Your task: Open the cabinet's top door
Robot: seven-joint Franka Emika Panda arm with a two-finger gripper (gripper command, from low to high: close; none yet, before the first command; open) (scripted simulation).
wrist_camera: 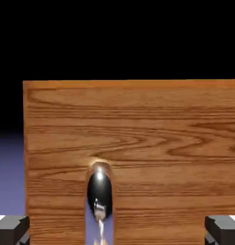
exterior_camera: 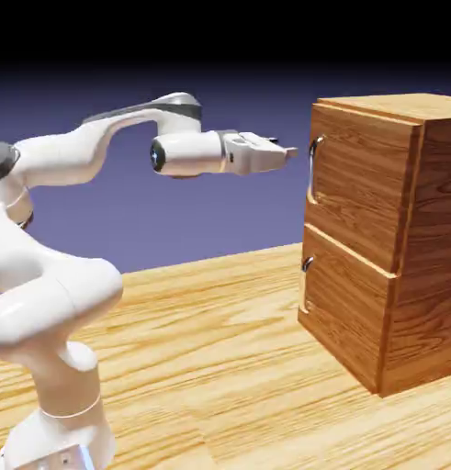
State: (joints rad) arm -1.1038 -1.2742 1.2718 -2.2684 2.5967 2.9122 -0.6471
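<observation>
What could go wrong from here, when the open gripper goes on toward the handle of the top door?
1. The gripper points level at the top door, near the upper end of its handle. It might close above the bar's middle and slip off.
2. In the hand view the handle sits left of midway between the fingertips. Going straight in, one finger could hit the wood instead.
3. The lower panel's handle is close below; dropping too far might catch the wrong one.

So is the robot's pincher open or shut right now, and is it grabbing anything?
Gripper: open, holding nothing, just short of the top door handle.
</observation>
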